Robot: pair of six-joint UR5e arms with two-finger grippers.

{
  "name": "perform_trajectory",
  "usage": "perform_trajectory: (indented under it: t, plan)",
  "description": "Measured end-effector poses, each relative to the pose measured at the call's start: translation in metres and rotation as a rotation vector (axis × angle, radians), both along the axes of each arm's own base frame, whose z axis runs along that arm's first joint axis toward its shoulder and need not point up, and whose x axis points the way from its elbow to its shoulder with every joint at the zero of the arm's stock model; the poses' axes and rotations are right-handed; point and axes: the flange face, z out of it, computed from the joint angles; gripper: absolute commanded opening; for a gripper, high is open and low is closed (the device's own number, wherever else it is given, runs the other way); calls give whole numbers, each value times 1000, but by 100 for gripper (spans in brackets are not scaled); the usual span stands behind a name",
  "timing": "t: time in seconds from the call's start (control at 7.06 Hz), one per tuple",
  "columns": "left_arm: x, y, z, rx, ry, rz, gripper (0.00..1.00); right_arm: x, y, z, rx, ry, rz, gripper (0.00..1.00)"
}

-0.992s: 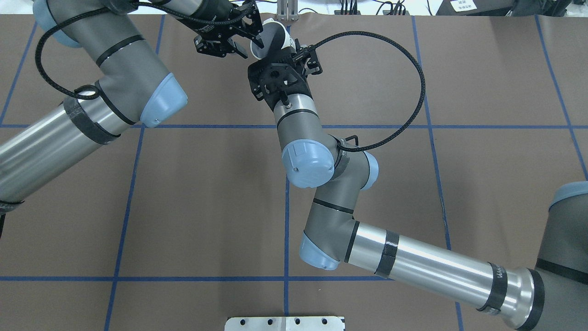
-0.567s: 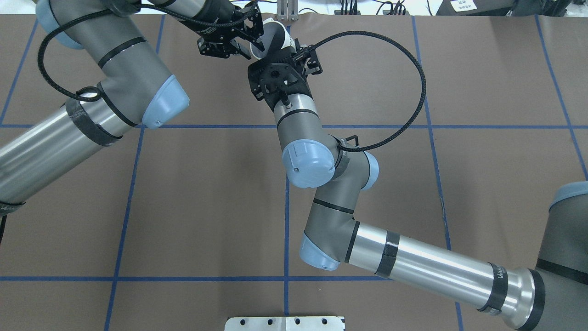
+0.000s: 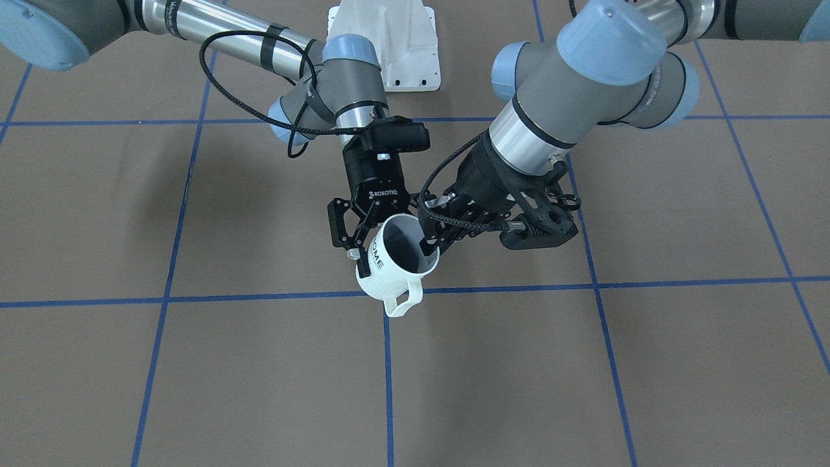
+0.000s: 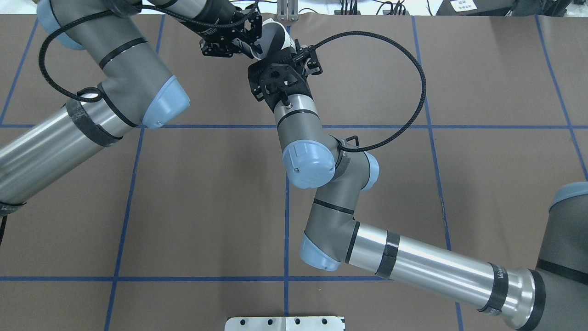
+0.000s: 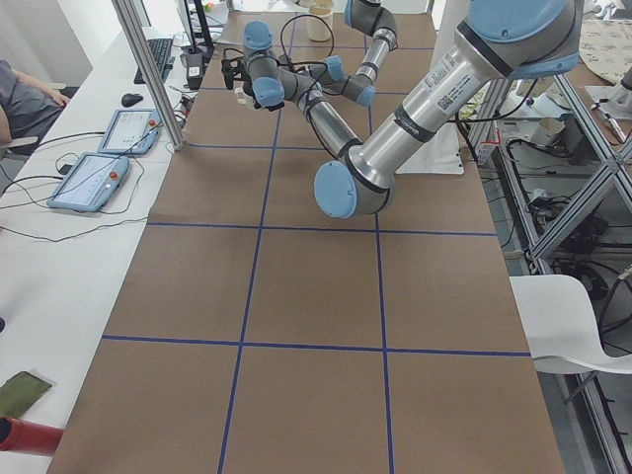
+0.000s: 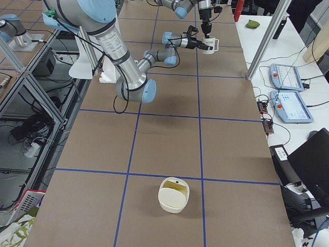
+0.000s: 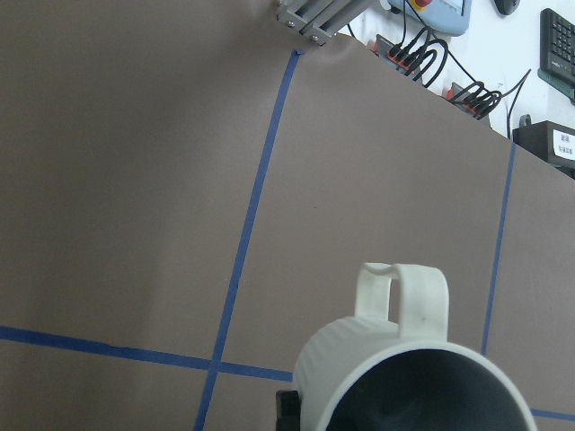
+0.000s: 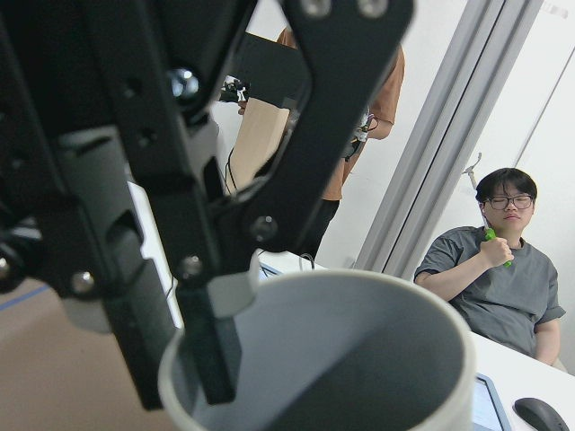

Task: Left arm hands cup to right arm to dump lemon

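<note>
White cup held above the table, left fingers pinched its rim, right fingers gripped its side

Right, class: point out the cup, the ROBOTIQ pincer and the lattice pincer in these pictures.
cup (image 3: 388,275): exterior front-facing view, on its white ribbed side wall.
right pincer (image 3: 381,235): exterior front-facing view, midway between the ROBOTIQ fingertips at the rim.
left pincer (image 3: 430,245): exterior front-facing view, at the lattice fingertips on the rim.

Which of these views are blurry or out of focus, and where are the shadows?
Right wrist view: the gripper fingers and cup rim loom soft, the background sharper. Front-facing view: crisp, with soft arm shadows on the table. Left wrist view: cup cropped.
</note>
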Motion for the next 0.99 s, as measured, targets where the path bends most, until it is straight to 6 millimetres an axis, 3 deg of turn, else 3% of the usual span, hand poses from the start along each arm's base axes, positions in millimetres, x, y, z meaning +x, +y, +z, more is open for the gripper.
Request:
perform_trajectory:
  t: [0.14, 0.99]
  plan:
    - [0, 0, 0, 0, -1, 0, 0, 1, 0, 0, 1, -1, -1, 99]
    - [3, -2, 1, -4, -8, 2, 0, 7, 13, 13, 6, 5, -8, 99]
